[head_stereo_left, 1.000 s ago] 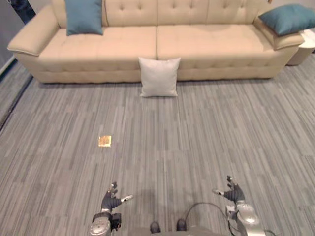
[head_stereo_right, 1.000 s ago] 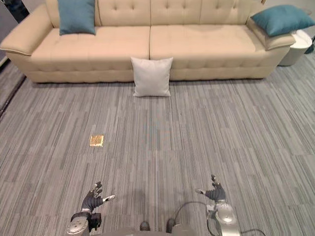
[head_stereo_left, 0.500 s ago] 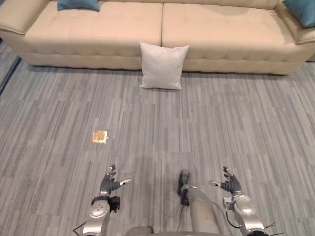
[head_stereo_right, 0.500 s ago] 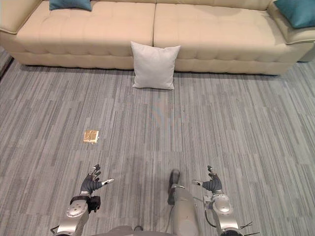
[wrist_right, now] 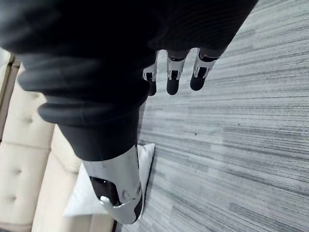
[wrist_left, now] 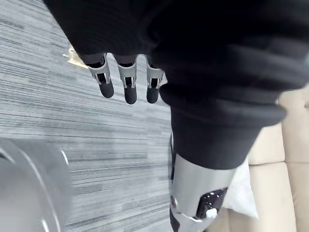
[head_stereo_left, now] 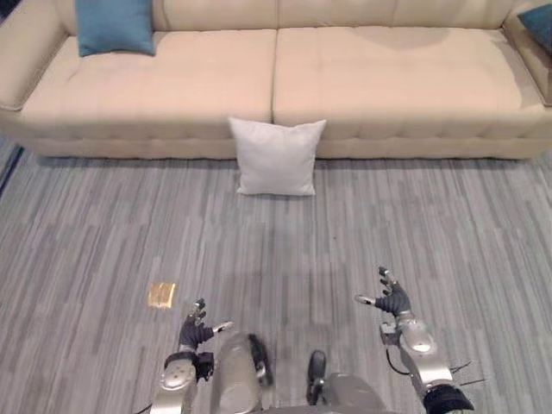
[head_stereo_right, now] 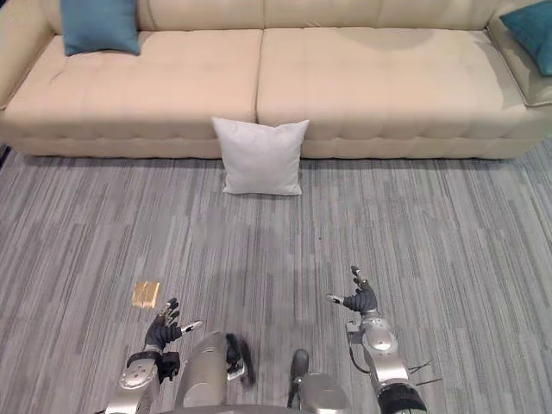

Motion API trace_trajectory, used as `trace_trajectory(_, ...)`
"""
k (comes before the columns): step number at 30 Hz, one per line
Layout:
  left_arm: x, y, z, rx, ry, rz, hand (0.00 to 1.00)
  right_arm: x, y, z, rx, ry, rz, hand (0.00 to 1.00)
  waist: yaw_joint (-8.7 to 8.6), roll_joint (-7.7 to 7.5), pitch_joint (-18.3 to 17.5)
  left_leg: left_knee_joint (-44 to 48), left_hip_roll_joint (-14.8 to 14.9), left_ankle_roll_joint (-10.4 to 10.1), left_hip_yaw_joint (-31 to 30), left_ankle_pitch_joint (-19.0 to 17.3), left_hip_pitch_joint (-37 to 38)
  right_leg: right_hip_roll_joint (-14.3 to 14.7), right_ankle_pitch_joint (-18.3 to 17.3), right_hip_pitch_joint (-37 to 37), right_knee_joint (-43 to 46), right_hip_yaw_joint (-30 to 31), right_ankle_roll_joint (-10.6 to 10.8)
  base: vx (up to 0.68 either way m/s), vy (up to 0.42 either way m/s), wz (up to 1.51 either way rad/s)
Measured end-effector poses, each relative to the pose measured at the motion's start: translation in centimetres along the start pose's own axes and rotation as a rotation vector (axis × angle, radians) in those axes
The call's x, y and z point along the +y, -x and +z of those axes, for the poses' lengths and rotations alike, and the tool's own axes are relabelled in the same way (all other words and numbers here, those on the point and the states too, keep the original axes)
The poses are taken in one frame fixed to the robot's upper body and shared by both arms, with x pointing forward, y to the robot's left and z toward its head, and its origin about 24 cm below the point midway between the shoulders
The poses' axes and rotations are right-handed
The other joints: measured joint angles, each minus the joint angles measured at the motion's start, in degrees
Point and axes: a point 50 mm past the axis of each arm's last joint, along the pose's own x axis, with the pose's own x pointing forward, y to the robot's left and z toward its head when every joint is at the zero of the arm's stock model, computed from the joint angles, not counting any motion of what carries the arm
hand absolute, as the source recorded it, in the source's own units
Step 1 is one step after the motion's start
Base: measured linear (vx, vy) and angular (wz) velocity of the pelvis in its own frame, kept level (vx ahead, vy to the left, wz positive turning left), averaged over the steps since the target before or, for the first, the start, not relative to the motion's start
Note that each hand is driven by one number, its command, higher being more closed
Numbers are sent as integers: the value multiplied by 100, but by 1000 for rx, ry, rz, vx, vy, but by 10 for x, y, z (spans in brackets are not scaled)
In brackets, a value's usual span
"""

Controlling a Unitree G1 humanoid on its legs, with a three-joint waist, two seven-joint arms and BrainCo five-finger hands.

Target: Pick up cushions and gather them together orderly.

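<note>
A white cushion [head_stereo_left: 276, 157] stands on the grey carpet, leaning against the front of the beige sofa [head_stereo_left: 362, 78] near its middle. A teal cushion [head_stereo_left: 114, 26] leans on the sofa's backrest at the left end. Another teal cushion [head_stereo_right: 531, 30] lies at the sofa's right end, cut by the view's edge. My left hand [head_stereo_left: 195, 331] hovers low over the carpet at the lower left, fingers straight and empty. My right hand [head_stereo_left: 392, 302] is a little higher at the lower right, open too, holding nothing. Both hands are well short of the white cushion, which also appears in the right wrist view [wrist_right: 87, 186].
A small golden square [head_stereo_left: 161, 294] lies flat on the carpet just left of my left hand. The sofa spans the whole back of the scene. Open carpet [head_stereo_left: 285, 250] lies between my hands and the white cushion.
The camera has moved: the sofa and white cushion sit lower and the left teal cushion is still in sight. My right hand has moved down; both hands stay open and empty.
</note>
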Motion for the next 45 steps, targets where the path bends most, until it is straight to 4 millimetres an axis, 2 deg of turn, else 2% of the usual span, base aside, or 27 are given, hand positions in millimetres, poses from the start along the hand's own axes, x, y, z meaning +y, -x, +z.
trace_trajectory(1,-1,-1,1,-4,6,2,0,2,5,-8,24,-8,3,0,-33,-190,-119,328,-184,230,1,-104,-84,-261,-148,-46,345,-33,161,506,197,1)
trace_trajectory(2,-3,-2,2,-6,10,-4,0,2,7,-12,36,-9,1,0,-46,-221,-135,537,-244,409,19,-267,-104,-361,-187,-119,655,-50,226,640,252,12)
trace_trajectory(3,-7,-1,0,1,17,-11,0,1,9,-17,55,-19,-3,0,-86,-233,-143,847,-393,463,-6,-656,-14,-557,-219,-406,1683,-70,293,636,285,31)
trace_trajectory(4,-6,0,-4,19,10,-12,0,3,13,-23,76,-41,-11,0,-174,-256,-144,943,-530,531,-58,-952,250,-824,40,-910,3207,-47,690,631,285,40)
trace_trajectory(5,-5,-1,-5,27,4,-11,0,5,14,-25,86,-45,-8,0,-200,-276,-141,940,-615,570,-62,-1102,437,-973,197,-1224,4091,43,903,765,280,47)
trace_trajectory(6,-4,-1,-6,36,-6,-11,0,8,16,-31,114,-46,3,0,-245,-275,-130,912,-751,648,-109,-1364,853,-1066,116,-1749,5390,169,766,773,214,32)
trace_trajectory(7,-2,0,-9,45,-15,-8,0,11,17,-34,127,-45,14,0,-250,-254,-122,684,-838,672,-131,-1528,1421,-1040,-83,-2130,5941,146,512,773,186,23)
trace_trajectory(10,-1,-1,-8,46,-37,-17,0,15,16,-30,109,-34,33,0,-383,-76,-80,97,-842,676,-316,-1561,2366,-733,-370,-2704,5198,-307,46,570,70,42)
trace_trajectory(11,-2,-4,-3,28,-42,-24,0,15,16,-30,110,-30,36,0,-470,-23,-100,-49,-769,671,-378,-1558,2593,-565,-396,-2991,4243,-644,-58,599,-1,72)
trace_trajectory(13,-3,-10,6,5,-50,-29,0,13,15,-27,98,-22,33,0,-494,-33,-109,-234,-736,532,-452,-1563,2887,-384,76,-3330,2669,-789,-156,616,-37,77)
trace_trajectory(14,-3,-11,8,-3,-52,-30,0,10,18,-31,103,-18,28,0,-524,-95,-120,-375,-741,235,-518,-1682,3169,-269,797,-3358,1480,-789,-160,652,-107,78)
trace_trajectory(15,-1,-9,5,6,-57,-28,0,10,23,-38,129,-17,27,0,-519,-246,-153,-410,-817,-126,-546,-1920,3483,-244,1739,-3349,987,-729,-389,664,-132,79)
trace_trajectory(16,0,-8,2,18,-59,-26,0,10,26,-43,147,-17,27,0,-551,-307,-195,-384,-829,-232,-600,-2007,3626,-251,2387,-3333,1112,-591,-682,680,-158,42)
trace_trajectory(17,-5,-6,-6,51,-53,-35,0,6,23,-41,147,-9,18,0,-512,-76,-251,-106,-532,-419,-642,-1974,3603,-164,2035,-3412,1619,-687,-817,750,-230,29)
trace_trajectory(18,-5,-5,-8,56,-60,-36,0,4,22,-36,124,-17,10,0,-579,-41,-272,610,-400,-677,-728,-1809,3346,-129,1651,-3381,1850,-786,-841,725,-244,15)
trace_trajectory(19,-5,-6,-8,57,-63,-36,0,2,20,-33,113,-19,5,0,-589,-23,-258,1079,-288,-771,-710,-1679,3126,-90,1515,-3303,1869,-811,-844,557,-230,18)
trace_trajectory(20,-5,-6,-10,67,-64,-35,0,2,18,-29,101,-17,4,0,-580,21,-237,2326,24,-960,-680,-1228,2626,66,1374,-2963,1656,-798,-878,536,-202,-5)
trace_trajectory(22,-10,-3,-16,92,-50,-42,0,1,19,-30,102,-31,-5,0,-449,17,-222,3502,461,-657,-344,-1562,2074,329,1364,-2033,1028,-765,-901,557,-167,-24)
trace_trajectory(24,-17,-2,-16,87,-34,-54,0,-4,16,-26,85,-28,-18,0,-419,-19,-243,2982,380,-460,-194,-1689,1711,331,1366,-1725,743,-585,-896,401,-60,-50)
trace_trajectory(26,-16,-2,-17,91,-33,-51,0,-5,13,-21,65,-28,-20,0,-313,21,-238,2076,299,-479,-300,-1677,1506,379,1356,-1662,642,-320,-842,294,-1,-80)
trace_trajectory(28,-15,1,-23,109,-32,-48,0,-6,15,-24,76,-23,-23,0,-323,197,-238,739,286,-580,-546,-1378,1500,523,1259,-1599,657,-65,-686,268,88,-77)
trace_trajectory(30,-15,0,-23,115,-33,-48,0,-8,17,-29,95,-24,-31,0,-325,285,-229,389,320,-399,-485,-1027,1600,590,1178,-1557,680,172,-550,191,155,-62)
trace_trajectory(34,-10,-3,-18,99,-56,-43,0,-7,23,-36,112,-11,-24,0,-385,140,-245,29,30,-296,-66,-1070,1763,287,1061,-1764,727,488,-262,153,191,-34)
trace_trajectory(37,-2,-5,-15,93,-74,-29,0,-2,18,-31,97,10,-5,0,-330,118,-227,130,22,-260,141,-1092,1671,267,1038,-1956,840,669,-219,66,90,-39)
trace_trajectory(40,8,-18,10,19,-83,2,0,-1,0,-8,43,19,-10,0,-337,109,50,689,120,-156,174,-1166,1171,262,969,-2512,1392,687,-115,-13,31,-19)
trace_trajectory(42,11,-35,48,-97,-48,34,0,-7,-20,24,-40,25,-40,0,-305,112,565,1376,252,-76,112,-1252,675,244,887,-3036,2084,590,-50,-135,21,-7)
trace_trajectory(45,10,-49,93,-229,47,61,0,-13,-33,53,-119,-13,-90,0,-300,90,918,2403,364,35,81,-1629,-248,90,419,-4081,3354,446,-100,-206,39,11)
